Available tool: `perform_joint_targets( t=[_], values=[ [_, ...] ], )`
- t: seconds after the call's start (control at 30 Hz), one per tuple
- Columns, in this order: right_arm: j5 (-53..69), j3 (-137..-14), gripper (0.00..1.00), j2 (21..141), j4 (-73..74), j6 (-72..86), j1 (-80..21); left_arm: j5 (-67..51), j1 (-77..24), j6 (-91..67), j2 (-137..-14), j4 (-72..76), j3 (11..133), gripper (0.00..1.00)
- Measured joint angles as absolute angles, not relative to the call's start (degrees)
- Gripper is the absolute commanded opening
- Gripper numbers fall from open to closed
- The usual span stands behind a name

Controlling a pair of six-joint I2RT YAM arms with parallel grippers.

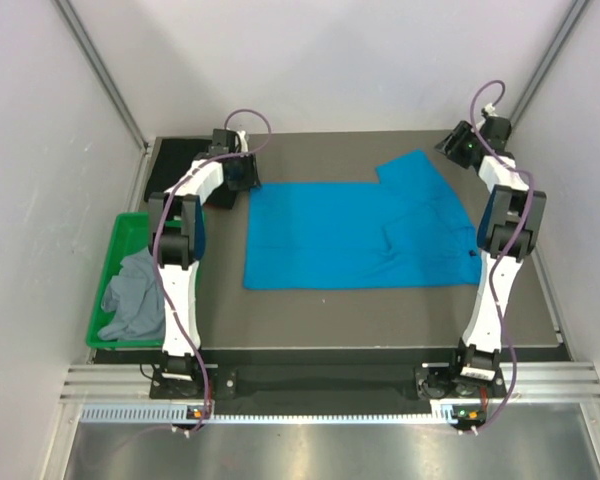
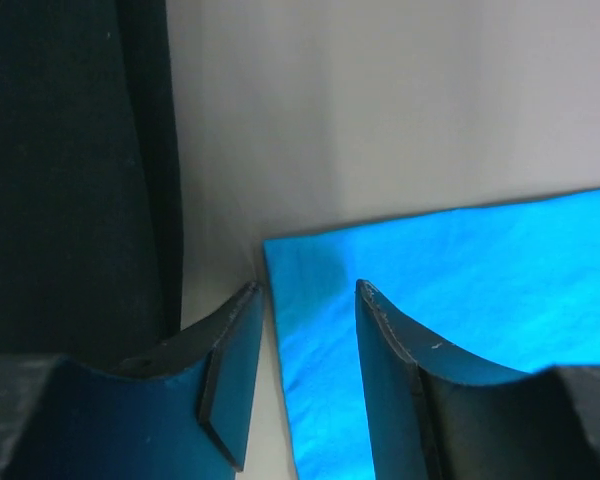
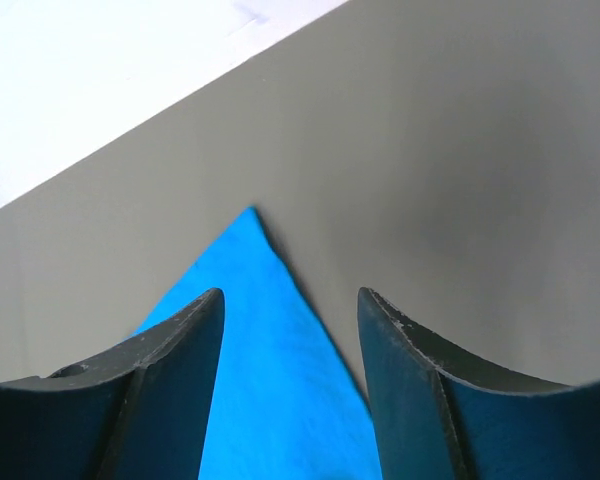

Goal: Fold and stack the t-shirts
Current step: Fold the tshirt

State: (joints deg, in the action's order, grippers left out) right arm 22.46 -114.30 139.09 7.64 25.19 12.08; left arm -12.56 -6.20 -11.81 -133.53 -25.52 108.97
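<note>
You are holding left gripper and right gripper, jaws apart, at blue t-shirt corners; left is straddling the cloth edge, risking a thin, slipping pinch.

Blue t-shirt: matt cloth, smooth, few creases. Grey t-shirt: matt cloth, crumpled. Green bin: smooth, slightly glossy plastic. Table: matt grey surface. Front rail: ribbed bare metal.

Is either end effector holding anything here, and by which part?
Nothing is held. The left end effector and right end effector are both open, each poised over a far corner of the blue t-shirt.
</note>
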Motion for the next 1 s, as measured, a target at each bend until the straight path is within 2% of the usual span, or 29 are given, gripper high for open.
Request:
perform_joint_targets(
  t=[0.5, 0.8, 1.0],
  values=[
    [16.0, -120.5, 0.59, 146.3, 5.5, 27.7, 6.3, -12.6, -5.6, -8.8, -134.5, -25.9, 109.9, 0.50],
    [15.0, -122.7, 0.48, 147.9, 6.0, 29.9, 6.0, -14.3, -5.5, -8.8, -135.2, -26.1, 111.1, 0.50],
    [15.1, -123.6, 0.48, 148.5, 6.0, 30.9, 6.0, -13.8, -5.4, -7.6, -136.0, -26.7, 112.4, 0.50]
  ],
)
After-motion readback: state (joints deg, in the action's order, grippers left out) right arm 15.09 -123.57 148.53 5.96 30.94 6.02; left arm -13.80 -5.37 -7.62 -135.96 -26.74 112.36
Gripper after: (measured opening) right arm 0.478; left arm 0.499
